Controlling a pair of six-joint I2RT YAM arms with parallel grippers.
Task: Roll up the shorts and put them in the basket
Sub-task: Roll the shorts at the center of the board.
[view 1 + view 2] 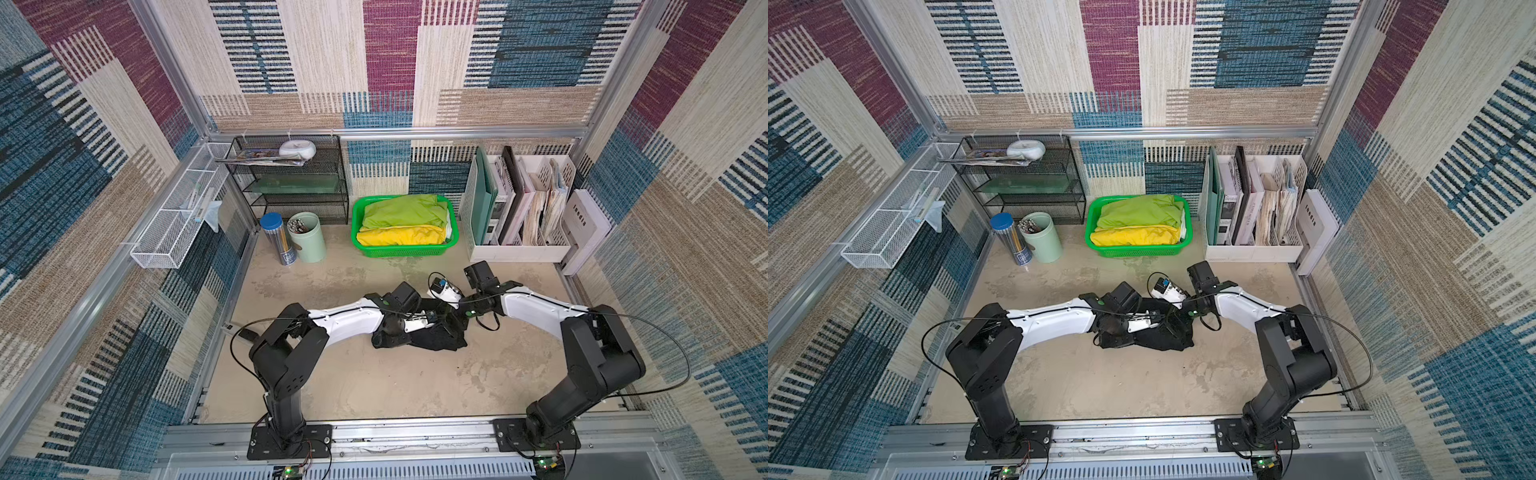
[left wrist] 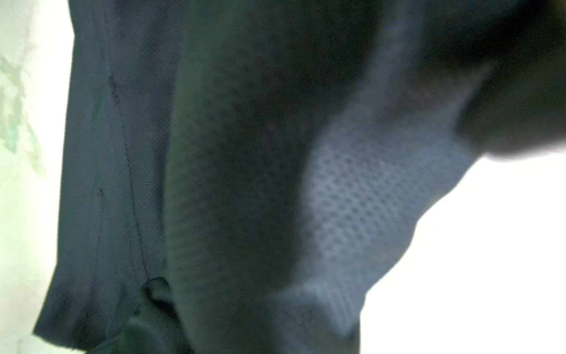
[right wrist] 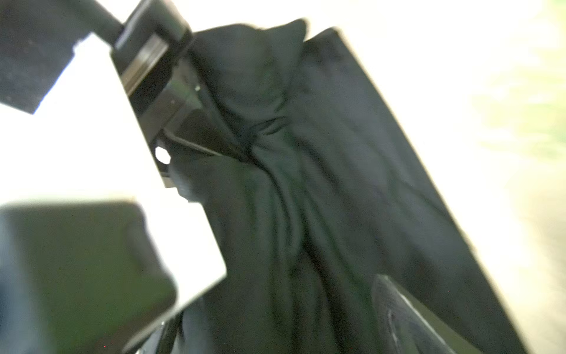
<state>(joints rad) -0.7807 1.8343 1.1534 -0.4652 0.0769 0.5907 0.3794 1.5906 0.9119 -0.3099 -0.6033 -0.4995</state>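
Black mesh shorts (image 1: 438, 338), apparently bunched

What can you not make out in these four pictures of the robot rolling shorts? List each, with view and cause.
- Shorts, both top views: arms cover them, so how far they are rolled is hidden.
- Left tool: unseen in the left wrist view; close, blurred mesh fills it.
- Table, wrist views: washed out white.
- Cup contents, top views: too small.

black-and-white arms (image 1: 347, 320) (thin black cables (image 1: 270, 319))
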